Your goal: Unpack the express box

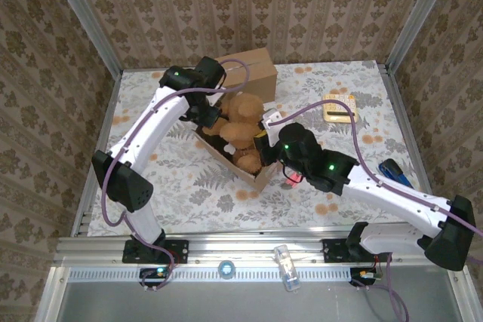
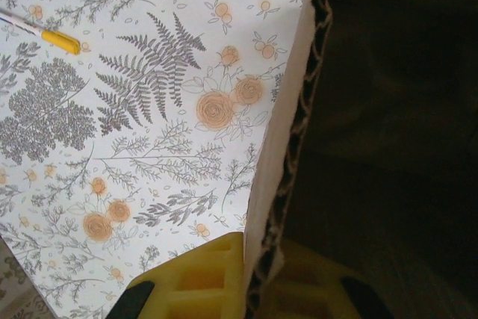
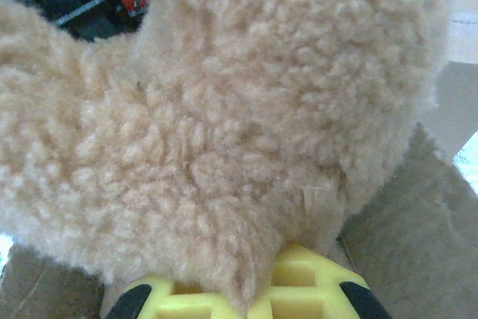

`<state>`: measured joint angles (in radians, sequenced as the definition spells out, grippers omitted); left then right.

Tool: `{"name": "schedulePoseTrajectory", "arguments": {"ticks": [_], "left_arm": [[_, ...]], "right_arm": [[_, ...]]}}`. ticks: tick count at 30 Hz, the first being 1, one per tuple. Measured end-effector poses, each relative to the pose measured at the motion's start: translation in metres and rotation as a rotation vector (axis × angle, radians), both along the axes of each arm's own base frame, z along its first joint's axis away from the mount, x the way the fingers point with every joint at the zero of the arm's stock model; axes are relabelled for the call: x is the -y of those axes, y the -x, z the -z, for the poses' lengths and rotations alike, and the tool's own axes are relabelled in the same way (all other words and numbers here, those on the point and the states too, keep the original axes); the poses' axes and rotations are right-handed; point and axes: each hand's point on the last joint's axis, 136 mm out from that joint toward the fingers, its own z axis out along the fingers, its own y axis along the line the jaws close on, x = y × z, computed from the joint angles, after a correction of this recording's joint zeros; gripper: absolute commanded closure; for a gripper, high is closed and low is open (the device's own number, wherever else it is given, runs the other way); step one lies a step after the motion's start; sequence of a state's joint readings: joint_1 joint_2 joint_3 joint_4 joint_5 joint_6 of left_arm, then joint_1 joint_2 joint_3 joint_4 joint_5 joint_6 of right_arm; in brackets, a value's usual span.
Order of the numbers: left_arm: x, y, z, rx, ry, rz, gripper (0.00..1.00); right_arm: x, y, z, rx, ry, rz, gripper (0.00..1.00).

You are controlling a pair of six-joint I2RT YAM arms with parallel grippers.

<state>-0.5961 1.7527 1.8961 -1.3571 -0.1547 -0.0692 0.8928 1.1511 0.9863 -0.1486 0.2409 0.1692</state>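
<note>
Teddy bear [image 3: 224,125] in grip of right claw [image 3: 240,295]; box wall [image 2: 287,132] (corrugated) likewise in left claw [image 2: 250,290]

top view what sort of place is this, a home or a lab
Likely a lab test cell dressed as a home: bare aluminium frame around wallpaper, with a floral tablecloth.

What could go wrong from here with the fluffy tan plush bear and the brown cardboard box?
The right gripper seems to pinch only fur on the fluffy tan plush bear, so it may slip. The left gripper holds one thin wall of the brown cardboard box; it could bend or tear.
</note>
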Motion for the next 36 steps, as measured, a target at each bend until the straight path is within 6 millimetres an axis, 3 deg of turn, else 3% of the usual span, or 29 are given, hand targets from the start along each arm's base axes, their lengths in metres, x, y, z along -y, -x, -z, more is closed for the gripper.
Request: {"name": "schedulePoseTrajectory", "arguments": {"ticks": [11,16,23,36], "left_arm": [[-0.007,0.004,-0.004,-0.020,0.043,-0.077,1.00],[-0.031,0.002,-0.009,-0.025,0.056,-0.162,1.00],[-0.070,-0.006,-0.014,-0.013,0.057,-0.290,1.00],[-0.089,-0.020,0.000,-0.042,0.141,-0.413,1.00]], "right_arm": [[0.015,0.003,-0.029,0.050,-0.077,0.024,1.00],[0.035,-0.004,-0.052,0.078,-0.128,0.084,1.00],[0.079,-0.006,-0.091,0.121,-0.207,0.194,1.00],[0.148,-0.011,-0.088,0.059,-0.156,0.394,1.00]]}}
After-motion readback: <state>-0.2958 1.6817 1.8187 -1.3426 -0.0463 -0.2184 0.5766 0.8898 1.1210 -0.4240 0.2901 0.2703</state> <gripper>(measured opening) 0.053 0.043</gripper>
